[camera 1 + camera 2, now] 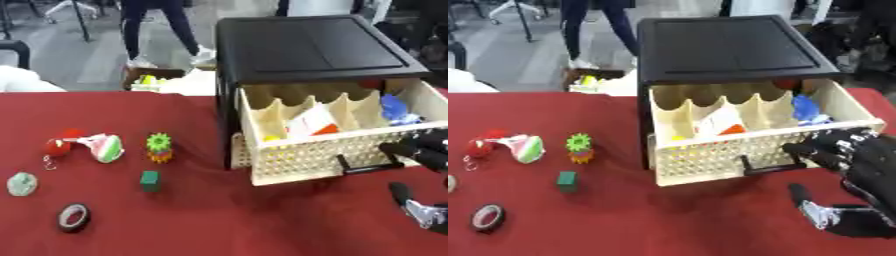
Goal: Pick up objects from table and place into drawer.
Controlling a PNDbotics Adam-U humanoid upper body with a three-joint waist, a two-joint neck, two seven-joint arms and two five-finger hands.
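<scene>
A cream perforated drawer stands pulled out of a black cabinet. In its compartments lie a blue thing, a white and orange item and a small yellow bit. My right hand is open at the drawer's front right corner, its fingers stretched toward the black handle and holding nothing. On the red table to the left lie a red ball, a pink, green and white thing, a green and orange gear toy, a green cube, a tape roll and a pale green round thing.
The red cloth covers the whole table. Behind the table's far edge stand a cardboard box with yellow items and a person's legs. Something white shows at the far left.
</scene>
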